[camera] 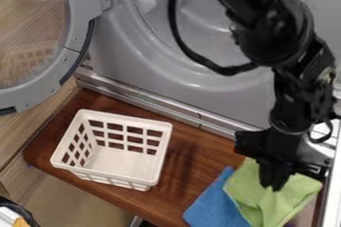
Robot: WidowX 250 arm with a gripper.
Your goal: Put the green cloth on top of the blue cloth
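Grey machine (120, 66) at twelve o'clock; brown tabletop (183, 171) at six; white basket (133, 118) between seven and eight; green cloth (293, 196) near five, under the hand (274, 186), whose opening and grip I can't tell, overlapping the blue cloth (216, 205).

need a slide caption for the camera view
Robot tool at a green cloth partly over a blue cloth, white basket nearby.

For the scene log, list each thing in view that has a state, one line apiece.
Grey round appliance door: swung open.
White plastic lattice basket: upright, open side up.
Light green fabric cloth: rumpled, partly overlapping the blue one.
Blue fabric cloth: partly covered by the green one.
Black robot tool: pointing down, at the green cloth.
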